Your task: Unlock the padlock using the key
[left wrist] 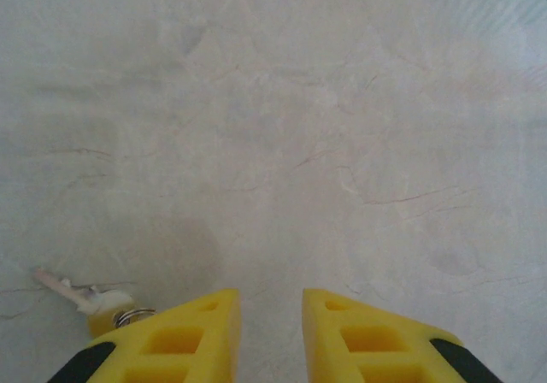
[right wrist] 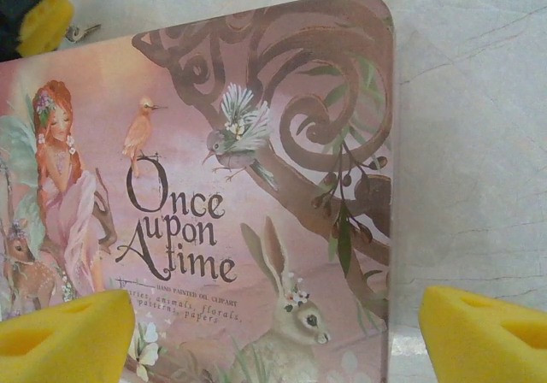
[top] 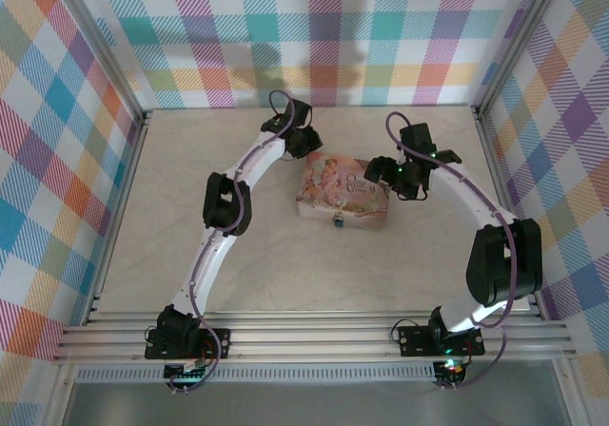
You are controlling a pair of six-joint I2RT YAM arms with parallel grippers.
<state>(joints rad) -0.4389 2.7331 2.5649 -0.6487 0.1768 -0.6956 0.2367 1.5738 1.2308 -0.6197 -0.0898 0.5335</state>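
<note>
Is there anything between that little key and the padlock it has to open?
Yes, the pink tin. The key lies on the table off the tin's far left corner, just beside the left pincer, while the padlock sits at the tin's near side. Nothing visible separates pincer and key.

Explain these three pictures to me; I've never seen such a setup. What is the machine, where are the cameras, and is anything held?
The machine is two robot arms bolted at the near edge of a table. One camera looks down on both from above. The other two sit on the wrists, so each shows its own tool's yellow fingers at the bottom. On the table lies a pink tin with a tiny blue padlock at its near side. The left tool is slightly open and empty over bare table; the key lies beside one finger, not held. The right tool is wide open above the tin, holding nothing.
</note>
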